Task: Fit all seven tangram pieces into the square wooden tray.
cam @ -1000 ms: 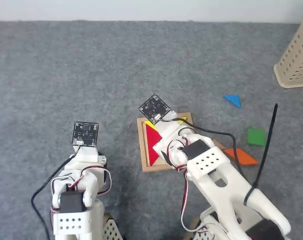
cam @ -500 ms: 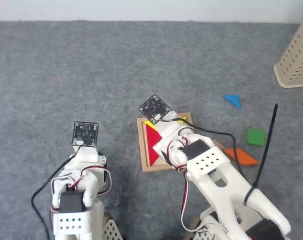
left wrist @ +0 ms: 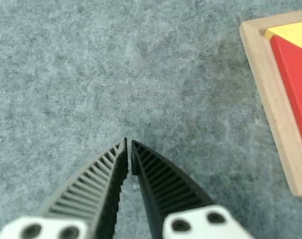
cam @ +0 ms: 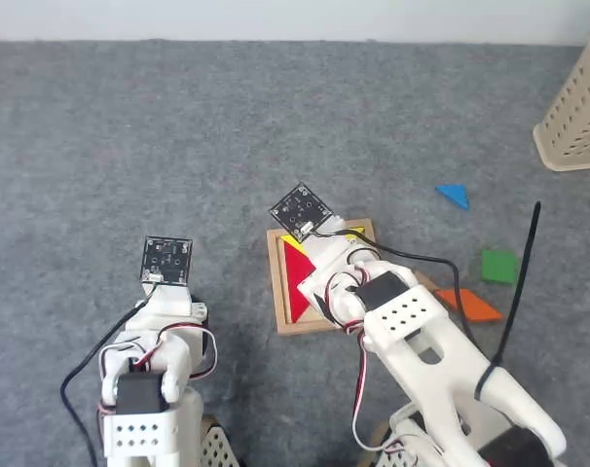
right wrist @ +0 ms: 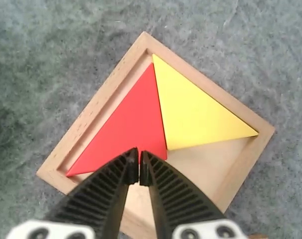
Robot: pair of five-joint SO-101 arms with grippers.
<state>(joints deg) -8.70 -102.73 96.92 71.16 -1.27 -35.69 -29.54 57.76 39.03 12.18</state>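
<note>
Nothing has moved: left hand (left wrist: 129,144) closed, empty; right hand (right wrist: 139,155) closed, empty above the tray (right wrist: 97,106).

I see a beige perforated plastic basket (cam: 575,112) standing on the grey felt-like surface (cam: 129,126), which spreads wide to the basket's left. A pale plain wall (cam: 276,19) runs behind the basket.

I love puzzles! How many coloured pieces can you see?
5: red triangle and yellow triangle lie in the tray; blue triangle, green square and orange piece lie on the carpet outside it. Others may hide under the right arm.
</note>
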